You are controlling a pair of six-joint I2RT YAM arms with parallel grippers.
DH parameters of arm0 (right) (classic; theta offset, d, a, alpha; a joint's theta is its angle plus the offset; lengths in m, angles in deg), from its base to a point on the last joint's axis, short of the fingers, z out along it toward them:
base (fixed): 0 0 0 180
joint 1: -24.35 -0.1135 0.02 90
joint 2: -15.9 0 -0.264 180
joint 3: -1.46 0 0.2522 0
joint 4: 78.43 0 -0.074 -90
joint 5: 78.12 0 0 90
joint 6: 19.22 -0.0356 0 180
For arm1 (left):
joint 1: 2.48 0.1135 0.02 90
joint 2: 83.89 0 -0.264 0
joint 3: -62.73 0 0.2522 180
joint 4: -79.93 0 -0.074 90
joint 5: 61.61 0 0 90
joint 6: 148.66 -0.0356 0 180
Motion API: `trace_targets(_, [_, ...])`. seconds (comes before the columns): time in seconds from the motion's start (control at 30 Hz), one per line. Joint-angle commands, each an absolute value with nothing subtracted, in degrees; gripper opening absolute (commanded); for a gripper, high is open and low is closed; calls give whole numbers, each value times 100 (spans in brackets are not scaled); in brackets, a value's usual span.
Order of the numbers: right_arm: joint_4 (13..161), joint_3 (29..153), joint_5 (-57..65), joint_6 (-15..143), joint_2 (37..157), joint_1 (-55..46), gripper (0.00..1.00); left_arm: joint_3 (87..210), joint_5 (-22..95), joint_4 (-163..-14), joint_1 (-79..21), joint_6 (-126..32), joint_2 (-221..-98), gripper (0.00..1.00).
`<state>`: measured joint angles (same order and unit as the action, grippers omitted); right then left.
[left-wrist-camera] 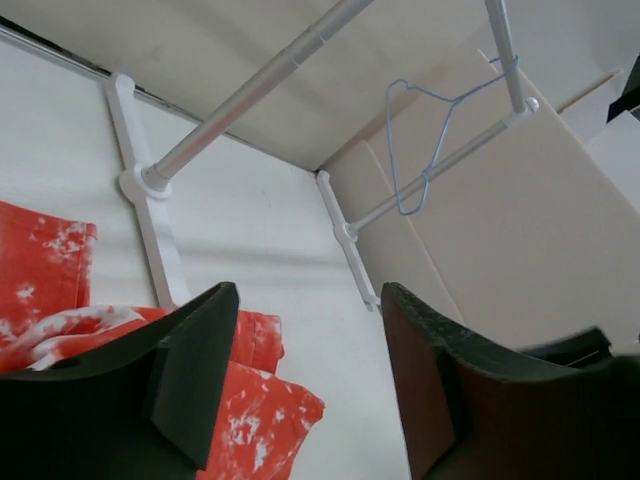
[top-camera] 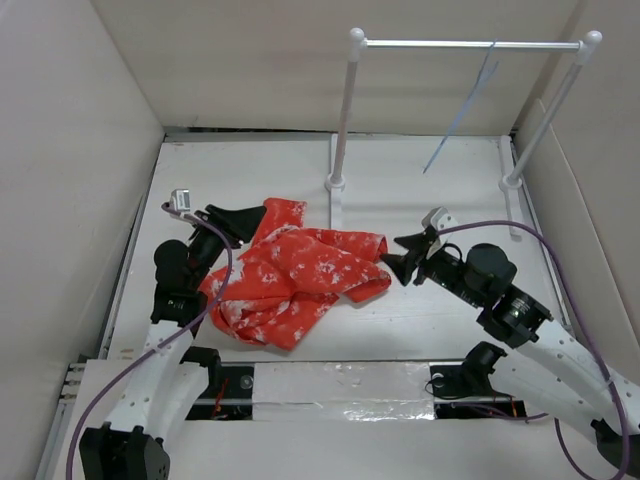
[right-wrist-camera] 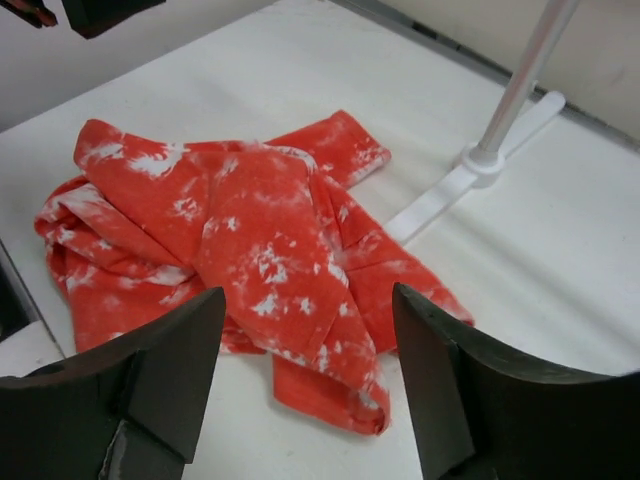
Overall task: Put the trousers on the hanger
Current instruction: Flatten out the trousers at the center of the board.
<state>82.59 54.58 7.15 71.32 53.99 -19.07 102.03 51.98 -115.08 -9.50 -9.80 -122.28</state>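
Note:
The red-orange trousers (top-camera: 295,270) with white speckles lie crumpled on the white table, left of centre. The thin pale blue hanger (top-camera: 462,110) hangs empty from the rack's crossbar at the back right; the left wrist view shows the hanger (left-wrist-camera: 389,150) far off. My left gripper (top-camera: 250,222) sits at the heap's upper left edge, open, with nothing between its fingers. My right gripper (top-camera: 395,255) is open just off the heap's right end, pointing at the trousers (right-wrist-camera: 260,240), nothing held.
A rack with white posts and a metal crossbar (top-camera: 470,44) stands at the back, its left foot (top-camera: 335,185) close behind the trousers. Tall pale walls (top-camera: 70,150) enclose the table on three sides. Purple cables (top-camera: 560,270) run along both arms.

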Motion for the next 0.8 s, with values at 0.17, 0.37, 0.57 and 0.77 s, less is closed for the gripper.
trace_targets(0.17, [7506, 5144, 1301, 6885, 4878, -1872, 0, 11081, 5019, -13029, -1784, -1039, -13353, 18])
trace_targets(0.37, [7717, 4345, 1671, 6508, 4772, -1872, 0, 12086, 2956, -11885, -3875, -2436, -14207, 0])
trace_targets(0.57, [8059, 3817, 1408, 6349, 5070, -1767, 72, 11650, 532, -11005, -5659, -2869, -14585, 0])
trace_targets(0.77, [8719, 3404, 1477, 6199, 5747, -1636, 84, 10692, -263, -9899, -5881, -1657, -13998, 35])
